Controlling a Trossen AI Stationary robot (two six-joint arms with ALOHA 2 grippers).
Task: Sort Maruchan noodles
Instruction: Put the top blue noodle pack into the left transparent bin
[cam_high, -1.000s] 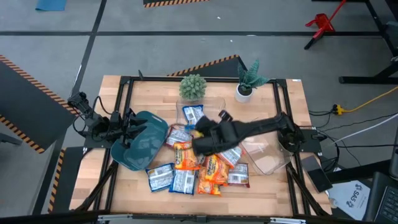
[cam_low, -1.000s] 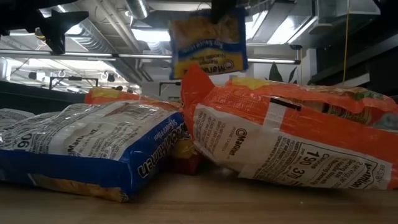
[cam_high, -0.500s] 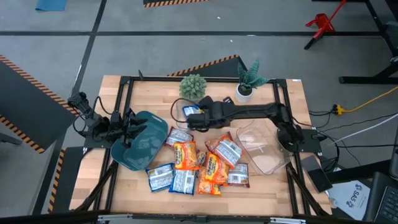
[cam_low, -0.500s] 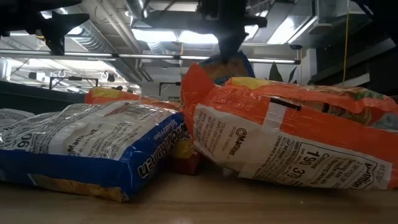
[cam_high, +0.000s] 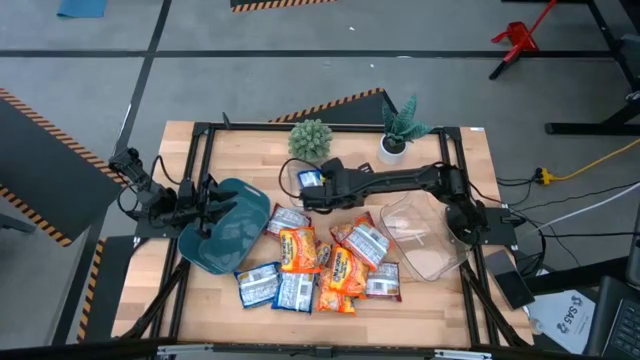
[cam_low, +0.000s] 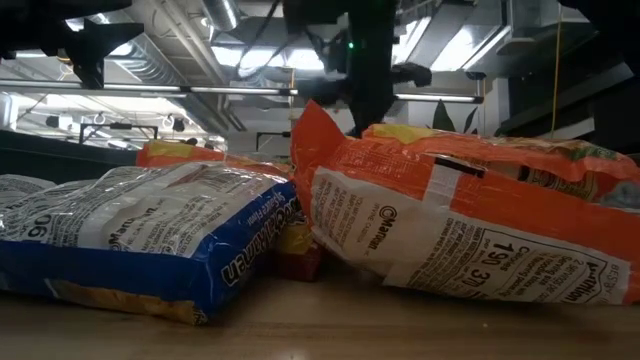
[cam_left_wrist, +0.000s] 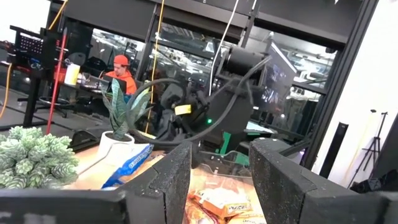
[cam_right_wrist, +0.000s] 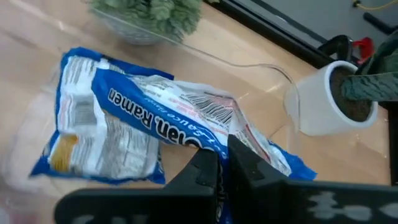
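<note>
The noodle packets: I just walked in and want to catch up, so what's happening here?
The right hand, shut on a blue packet, holds it over the clear tub at the table's far side, by the plants. The left hand waits open over the teal bin. The other packets lie unsorted mid-table.

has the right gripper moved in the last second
Yes. In the high view the right gripper, shut on a blue packet, has swung from over the packet pile toward the table's far edge, ending near the round green plant, over a clear tub.
</note>
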